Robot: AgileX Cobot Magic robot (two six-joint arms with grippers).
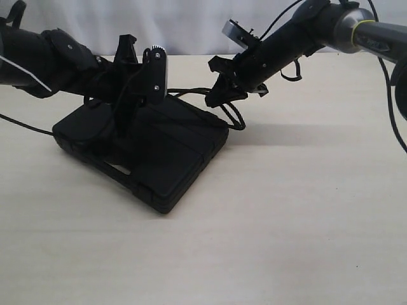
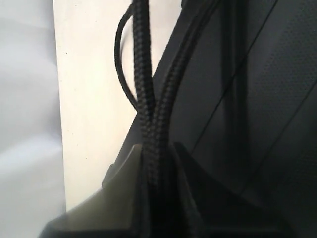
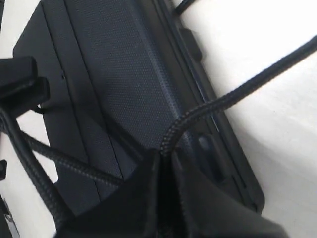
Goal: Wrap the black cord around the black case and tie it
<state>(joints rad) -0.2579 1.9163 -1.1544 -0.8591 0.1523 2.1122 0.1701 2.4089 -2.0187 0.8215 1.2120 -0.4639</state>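
Observation:
The black case (image 1: 162, 155) lies flat on the pale table, left of centre. My left gripper (image 1: 124, 105) hangs over the case's left part, shut on two strands of the black cord (image 2: 148, 104) that run out from between its fingers. My right gripper (image 1: 219, 95) hovers just above the case's far right corner, shut on another stretch of the black cord (image 3: 198, 111). From there the black cord (image 1: 234, 117) loops down beside that corner. The black case (image 3: 133, 74) crosses the middle of the right wrist view, and the black case (image 2: 257, 99) shows behind the strands in the left wrist view.
Thin robot cables (image 1: 19, 124) trail over the table at the far left and hang at the right edge (image 1: 391, 121). A white backdrop (image 1: 191, 25) rises behind the table's far edge. Bare tabletop (image 1: 286, 222) stretches in front and to the right.

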